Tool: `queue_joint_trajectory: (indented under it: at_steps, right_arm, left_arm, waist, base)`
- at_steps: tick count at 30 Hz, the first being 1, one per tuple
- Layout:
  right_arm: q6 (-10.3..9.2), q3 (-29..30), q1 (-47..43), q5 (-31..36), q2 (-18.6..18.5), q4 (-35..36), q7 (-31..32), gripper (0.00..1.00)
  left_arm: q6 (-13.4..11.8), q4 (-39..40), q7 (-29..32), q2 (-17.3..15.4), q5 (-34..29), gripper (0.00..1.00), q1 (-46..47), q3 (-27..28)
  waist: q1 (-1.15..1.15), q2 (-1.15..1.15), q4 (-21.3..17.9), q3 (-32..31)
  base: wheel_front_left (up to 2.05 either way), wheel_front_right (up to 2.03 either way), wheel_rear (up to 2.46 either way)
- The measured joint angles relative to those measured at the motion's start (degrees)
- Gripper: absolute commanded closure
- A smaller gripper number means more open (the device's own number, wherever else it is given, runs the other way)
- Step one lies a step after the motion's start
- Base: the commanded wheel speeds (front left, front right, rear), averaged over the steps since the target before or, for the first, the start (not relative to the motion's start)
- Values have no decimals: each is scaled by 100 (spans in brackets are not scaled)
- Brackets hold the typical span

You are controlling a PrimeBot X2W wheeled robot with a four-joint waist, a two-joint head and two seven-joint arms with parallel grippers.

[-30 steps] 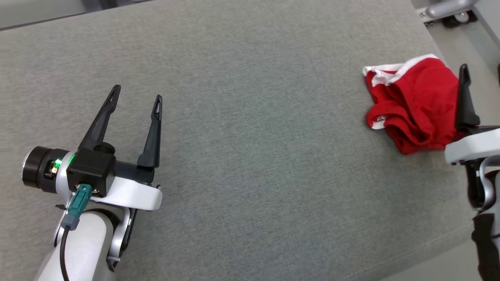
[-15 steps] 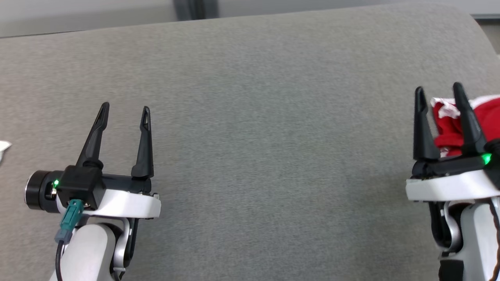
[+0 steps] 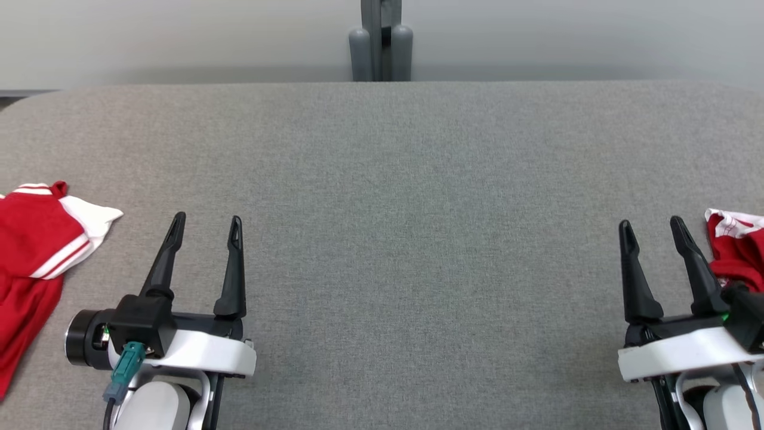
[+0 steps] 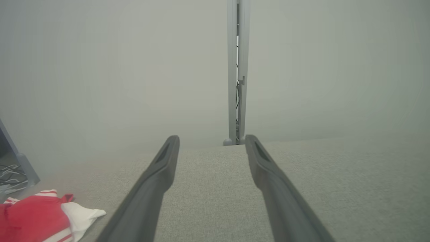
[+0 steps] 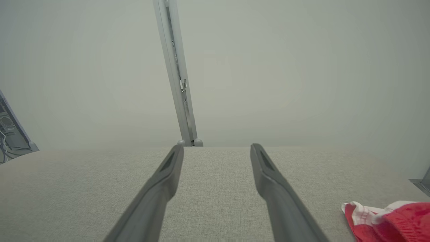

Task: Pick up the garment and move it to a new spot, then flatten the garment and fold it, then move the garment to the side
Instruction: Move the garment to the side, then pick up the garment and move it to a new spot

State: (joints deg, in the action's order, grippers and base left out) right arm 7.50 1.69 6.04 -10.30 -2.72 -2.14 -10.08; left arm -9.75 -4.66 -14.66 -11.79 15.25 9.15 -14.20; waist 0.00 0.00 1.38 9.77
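A crumpled red garment with white trim [image 3: 737,254] lies at the right edge of the grey fabric table [image 3: 382,179], just right of my right gripper [image 3: 649,222]. It also lies at the lower right in the right wrist view [image 5: 396,220]. A second red garment with white stripes [image 3: 30,239] lies at the left edge, left of my left gripper [image 3: 206,218]; the left wrist view has it at the lower left [image 4: 33,218]. Both grippers stand open and hold nothing, the left one [image 4: 211,137] and the right one [image 5: 217,146] pointing toward the table's far edge.
A grey post [image 3: 380,42] stands behind the table's far edge, against a pale wall. Cables and a frame leg [image 4: 13,174] are off the table's left end. Bare grey fabric stretches between the two grippers.
The whole picture has shifted, so the head camera has moved. The right-hand garment now sits at the view's right edge and the left-hand garment has come into view. Both grippers stay open.
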Motion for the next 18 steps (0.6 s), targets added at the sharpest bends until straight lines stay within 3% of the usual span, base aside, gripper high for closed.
queue_joint_trajectory:
  at_steps: [18]
  right_arm:
    - [0, 153, -665, -127, -2, -13, 204, 0]
  left_arm:
    - [104, -357, 12, -46, 49, 0, -327, -136]
  waist:
    - [0, 0, -145, -643]
  base:
    - [0, 0, 0]
